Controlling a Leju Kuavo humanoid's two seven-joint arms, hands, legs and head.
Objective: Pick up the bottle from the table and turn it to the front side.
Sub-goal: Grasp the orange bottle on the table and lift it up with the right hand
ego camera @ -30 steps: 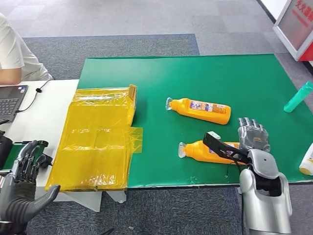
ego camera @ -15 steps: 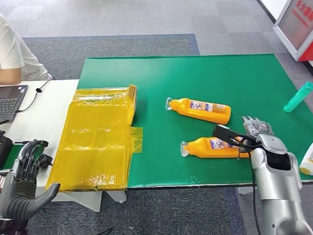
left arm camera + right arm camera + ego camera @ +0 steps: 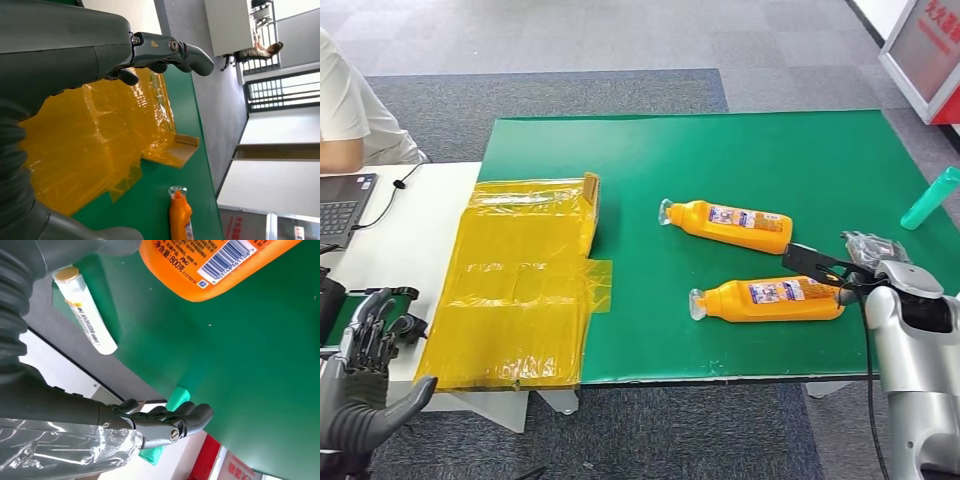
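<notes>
Two orange bottles lie on their sides on the green bench (image 3: 773,150). The nearer bottle (image 3: 767,299) rests close to the front edge, its clear cap pointing toward the yellow plastic sheet (image 3: 520,285) and its base toward the robot's right side. The farther bottle (image 3: 727,225) lies just behind it, roughly parallel, and the two do not touch.

The right hand (image 3: 869,252) hangs beside the base of the nearer bottle, just off its end; its fingers (image 3: 177,421) are extended and grasp nothing (the right wrist view shows them straight, apart from the orange base with its barcode). In that view a white bottle (image 3: 85,312) with a tan cap lies at the bench edge, and a teal bottle (image 3: 166,427) shows behind the fingers; in the head view the teal bottle lies far out on the right.

The left hand (image 3: 361,375) is held high beside the white side bench (image 3: 410,240), fingers loosely spread and holding nothing. A laptop (image 3: 343,205) sits on that bench, with a seated person (image 3: 350,110) behind it.
</notes>
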